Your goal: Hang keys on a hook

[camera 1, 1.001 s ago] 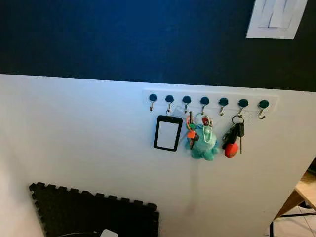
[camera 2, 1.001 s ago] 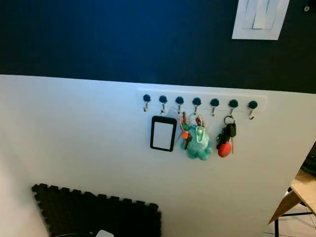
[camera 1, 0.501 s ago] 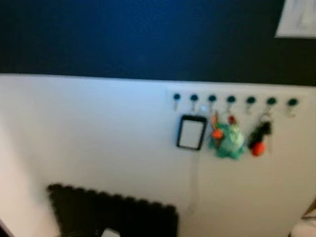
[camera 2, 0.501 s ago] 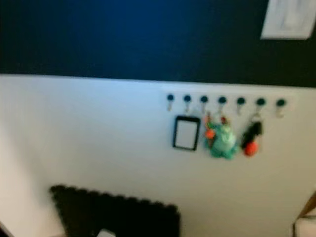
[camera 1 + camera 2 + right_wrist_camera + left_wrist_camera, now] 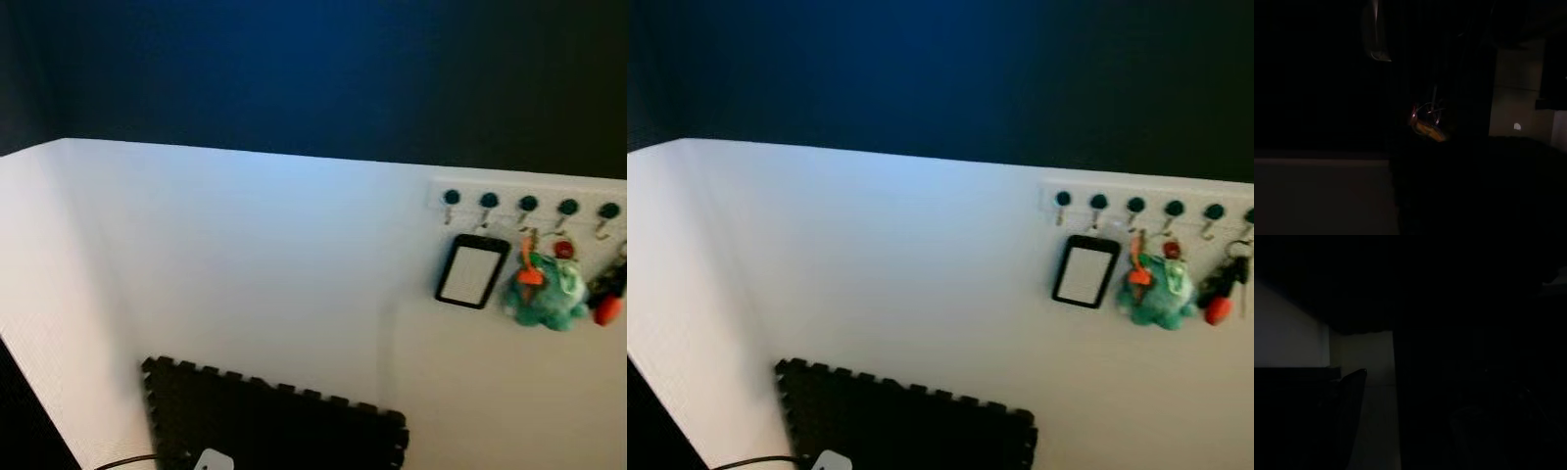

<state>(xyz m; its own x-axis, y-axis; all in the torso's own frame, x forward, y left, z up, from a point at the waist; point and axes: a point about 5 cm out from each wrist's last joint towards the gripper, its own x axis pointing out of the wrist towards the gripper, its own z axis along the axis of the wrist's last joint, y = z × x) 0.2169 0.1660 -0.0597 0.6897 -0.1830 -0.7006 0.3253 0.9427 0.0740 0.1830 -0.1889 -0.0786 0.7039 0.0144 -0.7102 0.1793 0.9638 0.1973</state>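
Observation:
A white rack of dark-knobbed hooks (image 5: 529, 203) is fixed to the white lower wall, at the right of the eye views. On it hang a black-framed badge holder (image 5: 471, 271), a teal plush with orange-tagged keys (image 5: 545, 294), and a black and red key bunch (image 5: 1221, 294) at the picture's edge. The leftmost hook (image 5: 1062, 203) is bare. The right wrist view is very dark, and a metal key ring with an orange tag (image 5: 1427, 122) glints dimly in it. Whether it is held cannot be made out. In the dark left wrist view one finger (image 5: 1354, 391) shows as an outline.
The wall is dark blue above and white below, and meets a side wall in a corner (image 5: 59, 196) at the left. A black foam puzzle mat (image 5: 274, 426) leans low against the wall, with a small white object (image 5: 211, 460) and a dark cable (image 5: 118, 462) at the bottom edge.
The camera has swung left: the hook rack has slid to the right edge and the light switch has left the picture. Nothing on the hooks has moved.

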